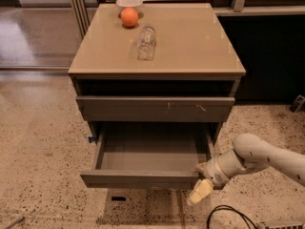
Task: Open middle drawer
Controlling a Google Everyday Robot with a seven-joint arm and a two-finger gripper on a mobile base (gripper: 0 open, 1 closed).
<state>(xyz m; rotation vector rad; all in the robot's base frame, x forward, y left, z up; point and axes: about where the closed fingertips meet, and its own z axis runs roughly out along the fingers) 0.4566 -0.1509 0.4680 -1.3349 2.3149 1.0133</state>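
The middle drawer (147, 178) is pulled well out of the cabinet. Its plain grey-brown front faces me and its empty grey box interior (152, 154) shows. My gripper (200, 181) is at the right end of that front, touching its top edge, and the pale arm (267, 156) comes in from the right. Above the drawer, the larger front with pale scratch marks (155, 109) is closed. The lowest front is hidden under the open drawer.
On the cabinet top (190, 42) lie a clear glass on its side (146, 43), an orange (129, 17) and a white bowl (129, 2) behind it. A black cable (228, 216) lies on the speckled floor at the lower right. A dark wall panel stands to the right.
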